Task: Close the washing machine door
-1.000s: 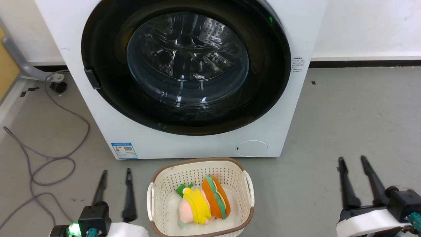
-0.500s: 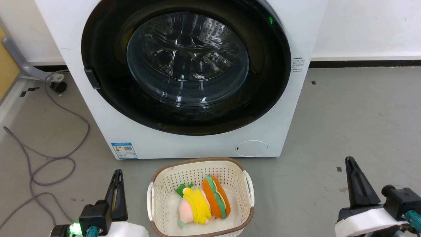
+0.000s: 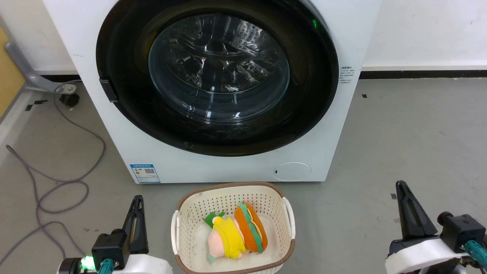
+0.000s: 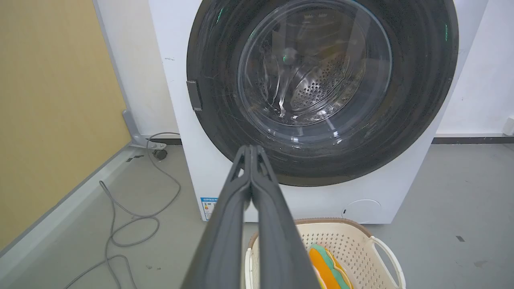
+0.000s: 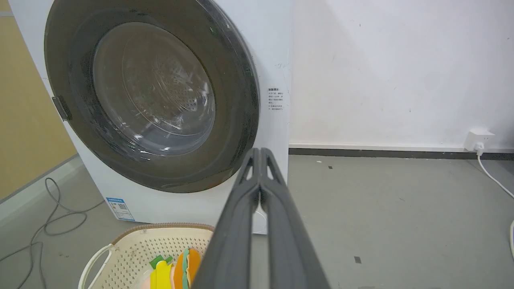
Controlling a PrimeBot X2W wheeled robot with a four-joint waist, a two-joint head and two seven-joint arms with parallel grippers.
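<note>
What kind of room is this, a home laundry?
Probably a test room set up as a laundry corner, not a home: a white washing machine, a cream basket of plush toys, and a bare grey floor with a loose cable.

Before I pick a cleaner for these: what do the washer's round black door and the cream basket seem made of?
The large round glossy black door: likely polished plastic around a clear glass bowl; it reflects light and the drum shows through. The small cream perforated basket: likely matt moulded plastic, given its even holes; the brown rim: unclear.
</note>
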